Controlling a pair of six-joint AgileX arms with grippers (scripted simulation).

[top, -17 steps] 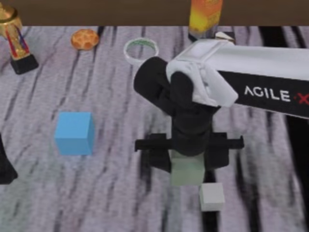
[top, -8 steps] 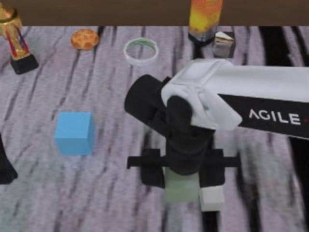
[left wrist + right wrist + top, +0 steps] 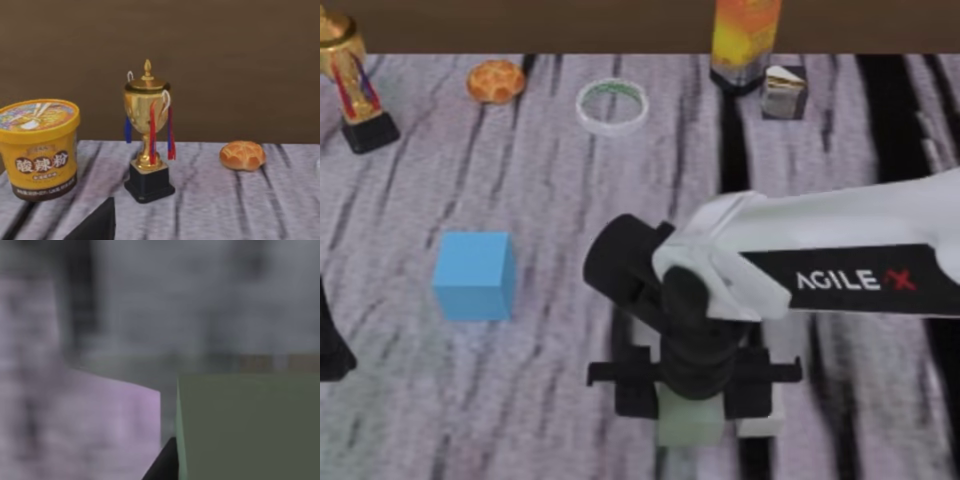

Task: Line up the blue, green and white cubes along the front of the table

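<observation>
The right arm reaches in from the right edge of the table (image 3: 520, 400), and the right gripper (image 3: 692, 405) stands near the front edge, its fingers clamped on the green cube (image 3: 688, 425). The right wrist view shows the green cube's (image 3: 250, 425) flat face filling much of the frame beside a dark fingertip (image 3: 162, 465). The white cube (image 3: 765, 427) sits just beside the green one on its right, mostly hidden under the gripper. The blue cube (image 3: 473, 275) rests well apart, toward the left side of the table. The left arm (image 3: 330, 345) stays parked at the left edge; I cannot tell how its gripper stands.
</observation>
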